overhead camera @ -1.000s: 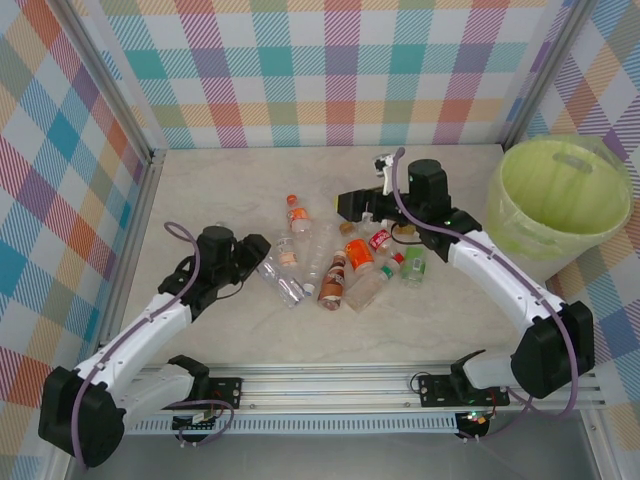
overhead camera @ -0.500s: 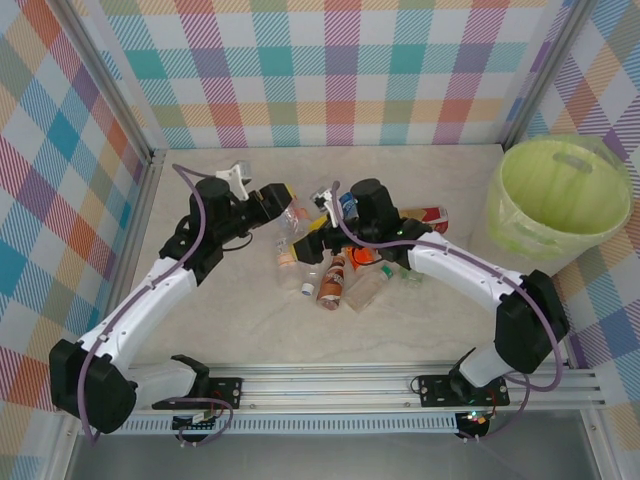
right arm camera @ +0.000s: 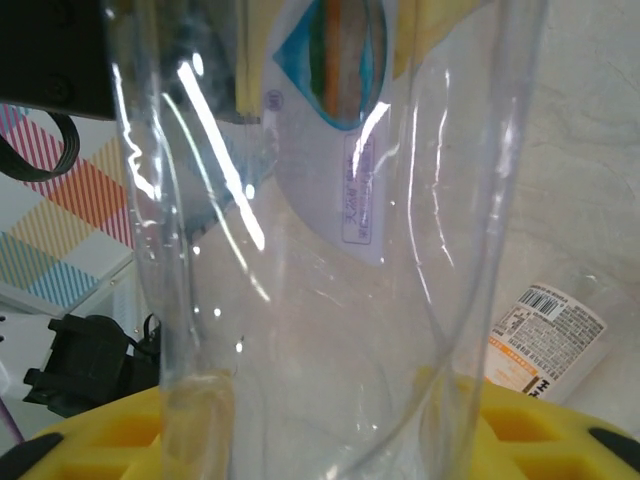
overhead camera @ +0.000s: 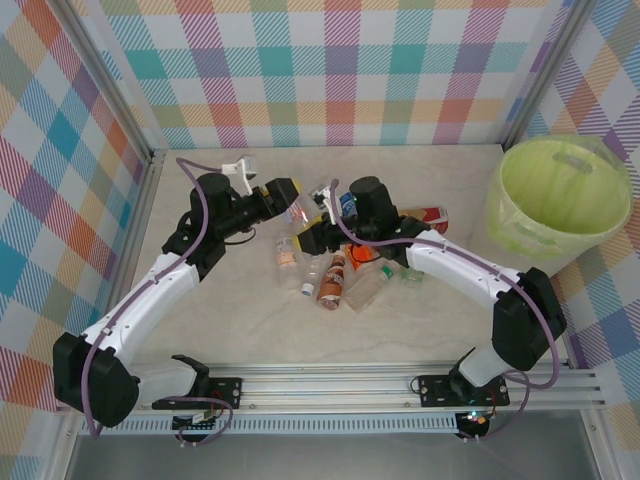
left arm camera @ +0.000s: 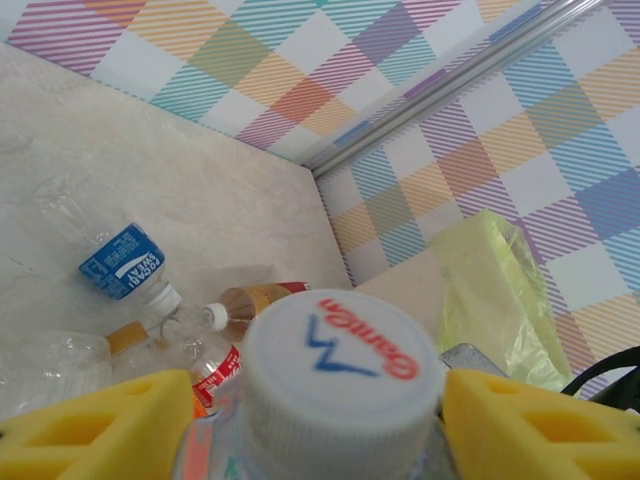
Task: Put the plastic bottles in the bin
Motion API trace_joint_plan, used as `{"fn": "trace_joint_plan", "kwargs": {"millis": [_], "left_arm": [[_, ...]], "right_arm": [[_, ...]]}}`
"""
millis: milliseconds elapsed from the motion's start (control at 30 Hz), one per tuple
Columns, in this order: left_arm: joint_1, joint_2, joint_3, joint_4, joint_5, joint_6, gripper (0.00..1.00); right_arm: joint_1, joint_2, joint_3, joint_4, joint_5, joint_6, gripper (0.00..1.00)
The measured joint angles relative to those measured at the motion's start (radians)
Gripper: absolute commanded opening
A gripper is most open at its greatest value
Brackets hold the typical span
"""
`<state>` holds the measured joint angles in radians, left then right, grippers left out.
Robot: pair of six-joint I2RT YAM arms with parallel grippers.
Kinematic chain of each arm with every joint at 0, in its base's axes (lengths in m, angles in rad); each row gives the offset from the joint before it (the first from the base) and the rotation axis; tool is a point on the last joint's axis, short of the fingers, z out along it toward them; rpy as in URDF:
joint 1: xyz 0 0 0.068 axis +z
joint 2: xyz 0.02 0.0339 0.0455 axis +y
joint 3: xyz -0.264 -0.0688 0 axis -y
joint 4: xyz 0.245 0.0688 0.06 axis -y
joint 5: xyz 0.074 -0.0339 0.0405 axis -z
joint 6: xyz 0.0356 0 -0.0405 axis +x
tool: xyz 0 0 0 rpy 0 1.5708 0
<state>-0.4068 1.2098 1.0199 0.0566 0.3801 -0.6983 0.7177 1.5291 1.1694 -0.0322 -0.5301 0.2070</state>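
Note:
A clear plastic bottle (overhead camera: 302,214) with a white cap (left arm camera: 340,380) hangs above the table, between both arms. My left gripper (overhead camera: 292,200) stands open around its neck, and its yellow fingers (left arm camera: 100,430) sit a little off the cap. My right gripper (overhead camera: 312,237) is shut on the clear body (right arm camera: 330,250), its yellow pads (right arm camera: 100,440) pressing the wall. Several more plastic bottles lie in a pile (overhead camera: 340,275) below, among them a blue-label one (left arm camera: 125,262) and a brown one (left arm camera: 255,300). The lime-green bin (overhead camera: 525,235) stands at the far right.
Checked walls close the table on three sides. A metal rail (overhead camera: 330,385) runs along the near edge by the arm bases. A red-label bottle (overhead camera: 432,215) lies between the pile and the bin. Bare tabletop (overhead camera: 220,320) lies at the near left.
My left arm lifted the bottle toward the back middle and my right arm swung left to meet it. The right jaws closed on the bottle and the left jaws opened.

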Motion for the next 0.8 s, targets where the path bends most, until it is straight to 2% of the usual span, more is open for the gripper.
{"fn": "trace_joint_plan", "kwargs": {"millis": [167,333,567,800], "left_arm": [[0.001,-0.012,-0.001,-0.017,-0.040,0.000,1.00],[0.002,-0.079,-0.023,-0.061,-0.127,0.012,1.00],[0.004,-0.168,-0.092,-0.138,-0.303,0.018,1.00],[0.006,-0.185,-0.176,-0.195,-0.408,-0.002,1.00]], "right_arm": [[0.003,-0.005,0.020,-0.066,0.072,-0.038,0.45],[-0.021,-0.047,0.059,-0.226,0.188,-0.109,0.45],[-0.156,-0.162,0.121,-0.418,0.378,-0.211,0.45],[-0.308,-0.283,0.144,-0.494,0.530,-0.254,0.45]]}}
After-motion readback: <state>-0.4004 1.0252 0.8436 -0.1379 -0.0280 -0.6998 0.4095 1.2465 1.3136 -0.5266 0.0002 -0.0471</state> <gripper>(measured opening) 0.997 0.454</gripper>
